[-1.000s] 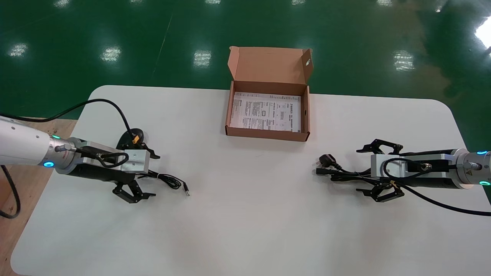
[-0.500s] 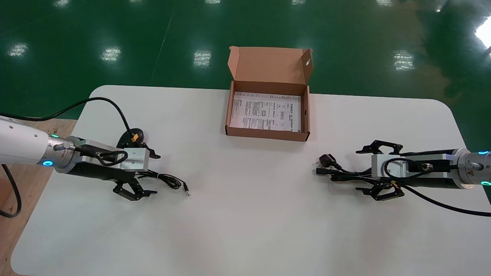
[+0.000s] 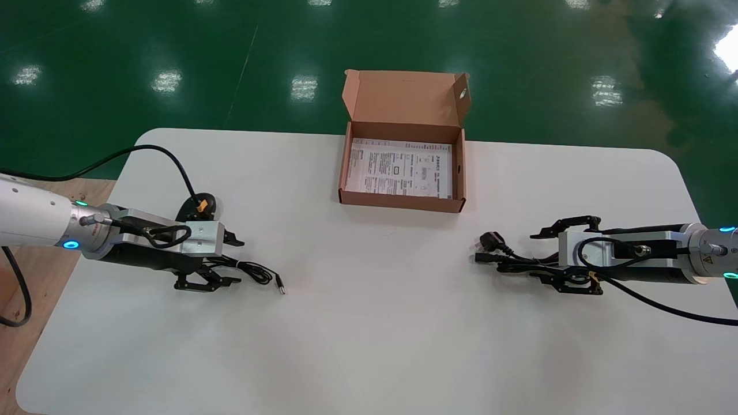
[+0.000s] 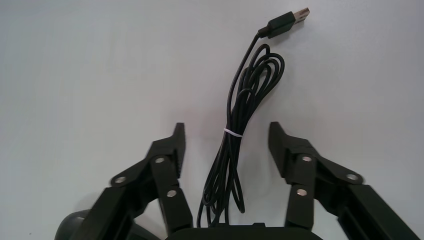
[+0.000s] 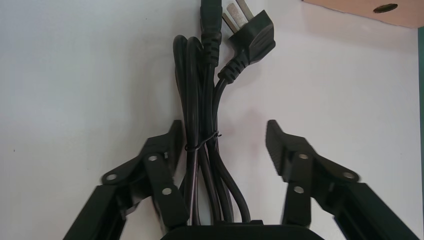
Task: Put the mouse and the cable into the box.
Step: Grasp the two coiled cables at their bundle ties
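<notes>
Counting it up: one cardboard box (image 3: pixel 402 202), one mouse (image 3: pixel 189 210), one thin mouse cord (image 4: pixel 235 145) and one thick power cable (image 5: pixel 205 125), all on one white table (image 3: pixel 369 323).

The box sits at the far middle of the table with its lid standing open. One printed sheet (image 3: pixel 400 169) lies flat inside it, and the print is too small to read.

The left gripper (image 3: pixel 237 262) is low over the table's left side with its jaws spread wide. The cord's tied bundle lies between them, touching neither finger, and its USB plug (image 4: pixel 287 20) points away from the gripper. The mouse sits just behind that gripper, mostly hidden by it.

The right gripper (image 3: pixel 533 256) is over on the right side, jaws also spread, straddling the tied power cable. One finger (image 5: pixel 167 150) is right up against the bundle and the other is clear of it. The cable's wall plug (image 5: pixel 252 32) lies past the fingertips, toward the box.
</notes>
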### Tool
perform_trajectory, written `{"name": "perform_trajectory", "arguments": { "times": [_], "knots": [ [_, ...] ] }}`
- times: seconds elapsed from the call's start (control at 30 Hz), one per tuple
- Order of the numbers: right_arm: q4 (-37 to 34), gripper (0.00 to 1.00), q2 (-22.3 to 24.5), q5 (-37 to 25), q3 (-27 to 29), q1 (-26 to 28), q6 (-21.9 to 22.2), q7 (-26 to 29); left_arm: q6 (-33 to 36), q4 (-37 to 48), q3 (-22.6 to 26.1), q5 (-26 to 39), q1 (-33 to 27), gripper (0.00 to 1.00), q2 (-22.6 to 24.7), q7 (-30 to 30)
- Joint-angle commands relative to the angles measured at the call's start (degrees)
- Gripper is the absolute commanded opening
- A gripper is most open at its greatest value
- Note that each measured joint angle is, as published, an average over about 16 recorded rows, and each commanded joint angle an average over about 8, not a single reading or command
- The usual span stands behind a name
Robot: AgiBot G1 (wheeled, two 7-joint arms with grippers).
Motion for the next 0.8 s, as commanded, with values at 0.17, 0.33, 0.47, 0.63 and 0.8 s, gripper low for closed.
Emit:
{"name": "perform_trajectory", "arguments": {
  "times": [0.17,0.33,0.47,0.63,0.8],
  "knots": [
    [0.1,0.0,0.0,0.0,0.0,0.0,0.0,0.0,0.0,0.0,0.0,0.0,0.0,0.0,0.0,0.0],
    [0.1,0.0,0.0,0.0,0.0,-0.1,0.0,0.0,0.0,-0.1,0.0,0.0,0.0,0.0,0.0,0.0],
    [0.1,0.0,0.1,0.0,0.0,-0.1,0.1,0.0,0.1,-0.1,-0.1,-0.1,0.0,0.0,-0.1,-0.1],
    [0.1,0.0,0.1,0.0,0.0,-0.1,0.1,0.0,0.1,-0.1,-0.1,0.0,-0.1,0.0,-0.1,-0.1],
    [0.1,0.0,0.1,0.1,0.0,0.0,0.0,0.0,0.2,-0.1,-0.3,-0.4,-0.5,0.0,-0.3,-0.2]
  ]
}}
